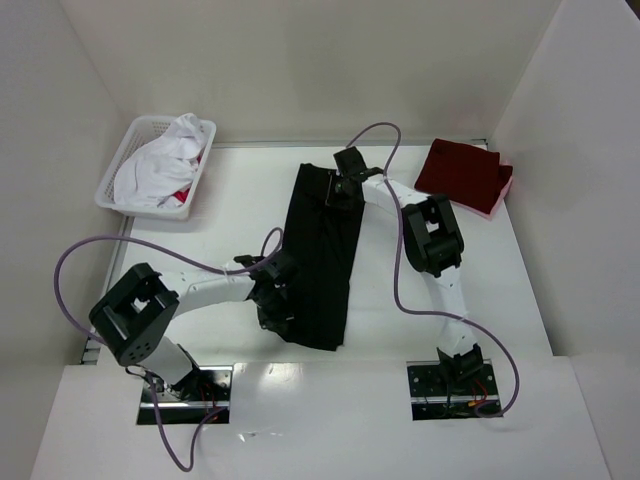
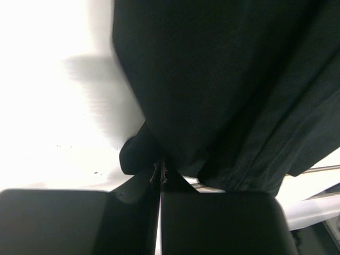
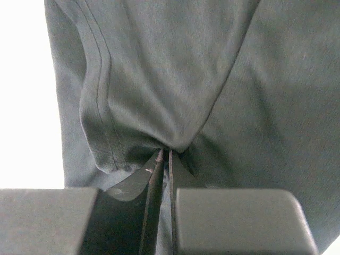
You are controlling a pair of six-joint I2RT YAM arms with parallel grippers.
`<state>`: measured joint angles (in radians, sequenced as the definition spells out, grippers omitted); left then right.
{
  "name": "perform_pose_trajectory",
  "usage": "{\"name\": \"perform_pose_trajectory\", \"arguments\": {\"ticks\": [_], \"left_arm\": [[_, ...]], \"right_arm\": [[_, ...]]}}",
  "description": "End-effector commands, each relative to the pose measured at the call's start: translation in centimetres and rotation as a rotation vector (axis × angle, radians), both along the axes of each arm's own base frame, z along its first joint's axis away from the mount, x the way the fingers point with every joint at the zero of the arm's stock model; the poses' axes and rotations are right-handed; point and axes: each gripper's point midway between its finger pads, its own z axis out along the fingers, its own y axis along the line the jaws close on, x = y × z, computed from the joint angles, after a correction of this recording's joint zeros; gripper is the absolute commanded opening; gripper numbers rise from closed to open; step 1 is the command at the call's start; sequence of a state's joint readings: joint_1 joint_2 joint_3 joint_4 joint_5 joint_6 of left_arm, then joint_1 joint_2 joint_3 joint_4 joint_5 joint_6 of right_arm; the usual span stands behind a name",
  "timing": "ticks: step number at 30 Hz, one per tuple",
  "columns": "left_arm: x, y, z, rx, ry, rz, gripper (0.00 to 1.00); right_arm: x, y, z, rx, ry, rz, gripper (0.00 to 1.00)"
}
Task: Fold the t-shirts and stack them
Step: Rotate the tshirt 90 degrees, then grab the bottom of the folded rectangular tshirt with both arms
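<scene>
the black t-shirt (image 1: pixel 322 255) lies as a long strip mid-table (image 1: pixel 240 200), its near left edge pinched in the closed left gripper (image 2: pixel 161 172), its far end in the closed right gripper (image 3: pixel 164 156) — from above, both fingertips vanish against dark cloth.

surface: white table (image 1: pixel 480 290) | centre: black shirt (image 1: pixel 322 250), lying as a long strip | upper left: basket (image 1: pixel 118 185) | upper right: dark red shirt (image 1: pixel 462 172), folded

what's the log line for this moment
left end effector: shut on black t-shirt, near end | right end effector: shut on its far end | red t-shirt: folded, far right
</scene>
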<state>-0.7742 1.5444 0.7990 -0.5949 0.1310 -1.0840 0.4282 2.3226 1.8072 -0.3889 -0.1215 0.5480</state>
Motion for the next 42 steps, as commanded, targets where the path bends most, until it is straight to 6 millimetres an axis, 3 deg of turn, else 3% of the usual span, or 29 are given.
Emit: {"name": "perform_pose_trajectory", "arguments": {"ticks": [1, 5, 8, 11, 13, 14, 20, 22, 23, 25, 26, 28, 30, 34, 42], "left_arm": [[-1.3, 1.0, 0.2, 0.017, 0.042, 0.085, 0.01], [-1.9, 1.1, 1.1, -0.011, 0.044, 0.151, 0.01], [-0.4, 0.9, 3.3, -0.058, -0.055, 0.202, 0.04], [1.5, 0.4, 5.4, -0.087, -0.147, 0.229, 0.09], [2.6, 0.5, 5.9, -0.074, -0.2, 0.233, 0.11], [2.8, 0.7, 5.7, -0.058, -0.208, 0.223, 0.13], [4.1, 1.7, 3.4, 0.064, -0.198, 0.222, 0.18], [4.7, 2.3, 3.1, 0.068, -0.206, 0.272, 0.22], [4.8, 2.5, 3.3, 0.053, -0.219, 0.288, 0.29], [5.2, 3.2, 3.3, 0.03, -0.228, 0.322, 0.45], [5.5, 3.8, 3.7, 0.01, -0.231, 0.355, 0.5], [5.5, 5.0, 3.6, 0.004, -0.24, 0.382, 0.52], [6.1, 5.5, 4.1, -0.019, -0.266, 0.39, 0.52], [6.6, 5.0, 4.2, -0.081, -0.271, 0.347, 0.52], [5.2, 3.3, 2.2, -0.124, -0.166, 0.178, 0.48]], "right_arm": [[1.5, -2.3, -2.7, -0.07, 0.028, -0.01, 0.13], [1.5, -2.4, -3.5, -0.079, 0.036, -0.002, 0.13], [1.3, -2.1, -3.5, -0.068, 0.039, 0.017, 0.12], [1.7, -1.6, -1.2, -0.04, -0.009, 0.035, 0.12], [1.6, -1.5, -0.2, -0.023, -0.03, 0.042, 0.13], [1.7, -1.3, 1.5, -0.003, -0.059, 0.048, 0.14], [0.4, -0.8, 7.9, 0.082, -0.152, 0.073, 0.54], [-1.0, -1.3, 10.3, 0.109, -0.184, 0.059, 0.68], [-1.4, -1.5, 11.0, 0.115, -0.194, 0.057, 0.71], [-3.4, -2.2, 12.2, 0.125, -0.2, 0.05, 0.75], [-4.8, -2.7, 11.2, 0.124, -0.165, 0.046, 0.75], [-6.5, -3.2, 12.3, 0.15, -0.174, 0.029, 0.75], [-9.1, -4.0, 10.3, 0.149, -0.109, 0.015, 0.75], [-12.8, -4.8, 9.6, 0.175, -0.062, 0.0, 0.75], [-21.9, -6.1, 6.8, 0.191, 0.073, -0.048, 0.68]]}}
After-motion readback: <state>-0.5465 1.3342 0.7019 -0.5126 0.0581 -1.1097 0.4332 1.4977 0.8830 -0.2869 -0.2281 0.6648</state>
